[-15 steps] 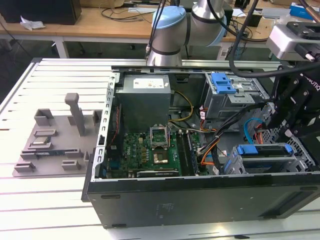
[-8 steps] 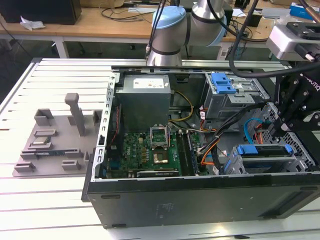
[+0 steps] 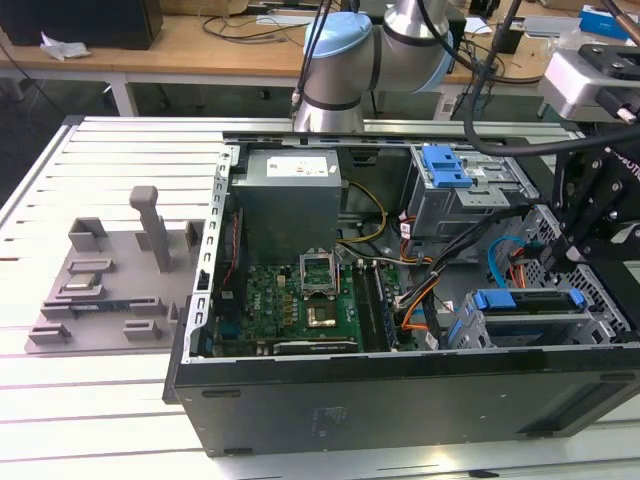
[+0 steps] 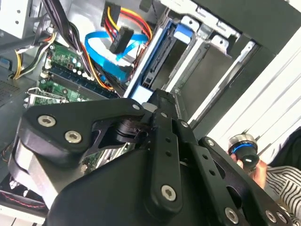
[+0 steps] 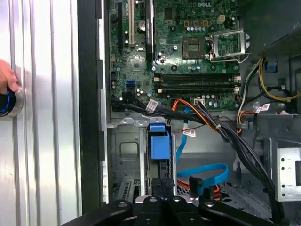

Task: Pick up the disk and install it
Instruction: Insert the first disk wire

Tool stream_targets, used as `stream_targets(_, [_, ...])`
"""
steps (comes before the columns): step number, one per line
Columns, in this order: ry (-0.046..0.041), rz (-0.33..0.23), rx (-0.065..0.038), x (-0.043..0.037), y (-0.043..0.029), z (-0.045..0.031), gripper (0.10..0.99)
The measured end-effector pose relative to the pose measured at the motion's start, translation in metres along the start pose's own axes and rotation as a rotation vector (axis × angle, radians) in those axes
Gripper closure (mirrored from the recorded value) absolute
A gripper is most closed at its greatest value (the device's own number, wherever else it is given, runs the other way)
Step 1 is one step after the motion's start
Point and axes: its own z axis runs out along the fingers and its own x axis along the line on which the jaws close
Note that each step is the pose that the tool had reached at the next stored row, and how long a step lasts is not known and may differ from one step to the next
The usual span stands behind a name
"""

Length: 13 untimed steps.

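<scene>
The computer case [image 3: 400, 400] lies open on the desk [image 3: 100, 400]. The disk [image 3: 530, 303] with its blue frame sits in the drive slot, at the corner of the case on the exterior view's right. The black end effector [image 3: 590, 215] hangs just above it. The end effector is closed. In the first wrist view, a hand [image 5: 6, 77] touches a round knob [image 5: 8, 103] on the desk beside the case.
</scene>
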Motion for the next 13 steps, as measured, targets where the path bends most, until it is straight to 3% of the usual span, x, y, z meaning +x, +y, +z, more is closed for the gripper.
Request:
stream_targets(7, [0.0015,0.000,0.000,-0.0188,-0.0164,0.0010,0.980])
stream_targets(13, [0.0021,0.000,0.000,-0.0239,-0.0184,0.0037,0.980])
